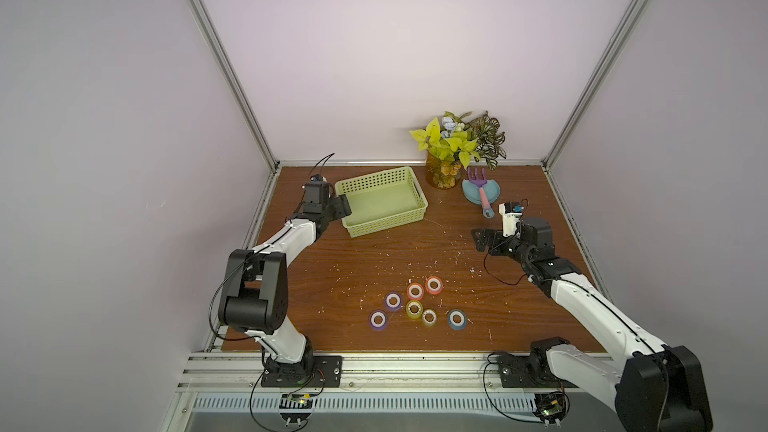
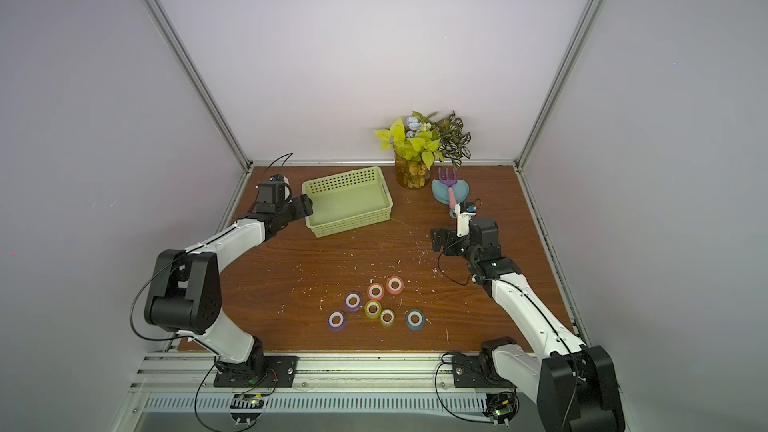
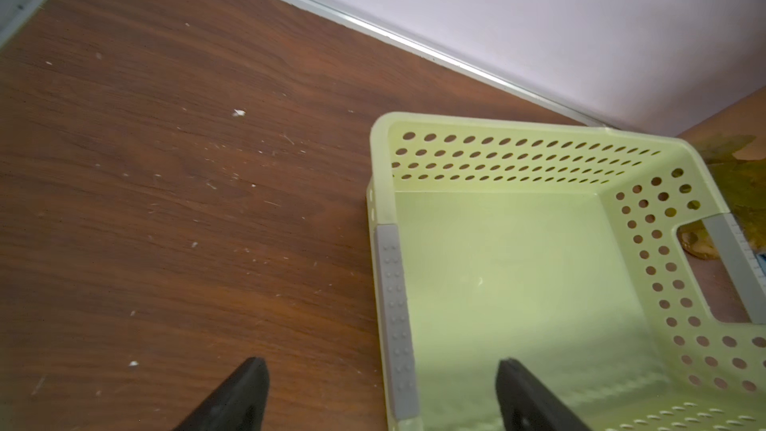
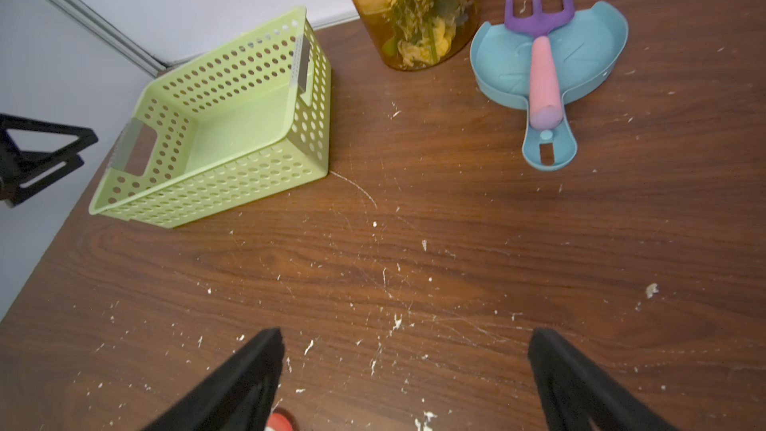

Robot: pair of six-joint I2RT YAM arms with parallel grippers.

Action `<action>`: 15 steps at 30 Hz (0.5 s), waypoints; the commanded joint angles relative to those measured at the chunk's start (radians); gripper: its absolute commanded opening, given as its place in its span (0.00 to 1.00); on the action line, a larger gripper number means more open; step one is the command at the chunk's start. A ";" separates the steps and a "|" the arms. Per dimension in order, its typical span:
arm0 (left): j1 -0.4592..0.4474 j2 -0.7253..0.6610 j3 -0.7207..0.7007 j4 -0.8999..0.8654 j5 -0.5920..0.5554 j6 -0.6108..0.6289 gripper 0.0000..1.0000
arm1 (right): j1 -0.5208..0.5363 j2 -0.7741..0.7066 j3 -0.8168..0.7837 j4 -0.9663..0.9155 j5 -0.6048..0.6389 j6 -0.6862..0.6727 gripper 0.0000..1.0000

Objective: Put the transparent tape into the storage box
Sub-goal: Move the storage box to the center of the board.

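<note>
worktop: brown wood grain, scratched, white flecks | back left: light green storage box | back right: amber vase, blue dish just beside | front middle: seven transparent tape rolls, clustered

I am wearing glossy white shells along the long links of my left arm and right arm, while bulky black joint housings are capping each elbow and shoulder. Thin black cables are looping beside the links. Each black base plate is showing small silver screws. A white camera mount with a blue part is sitting on my right wrist. My left end effector and right end effector are showing matte black, wedge-shaped fingers tapering to blunt tips.
</note>
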 commanded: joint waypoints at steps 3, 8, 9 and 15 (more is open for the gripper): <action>-0.007 0.055 0.055 -0.051 0.028 -0.006 0.75 | 0.009 -0.008 0.023 -0.019 0.053 -0.003 0.99; -0.013 0.088 0.073 -0.070 0.031 -0.001 0.64 | 0.011 -0.012 0.012 -0.018 0.077 0.019 0.99; -0.014 0.092 0.074 -0.072 0.030 0.002 0.61 | 0.012 -0.014 0.008 -0.015 0.081 0.024 0.99; -0.027 0.106 0.082 -0.090 0.031 0.011 0.45 | 0.013 -0.017 0.005 -0.017 0.093 0.030 0.97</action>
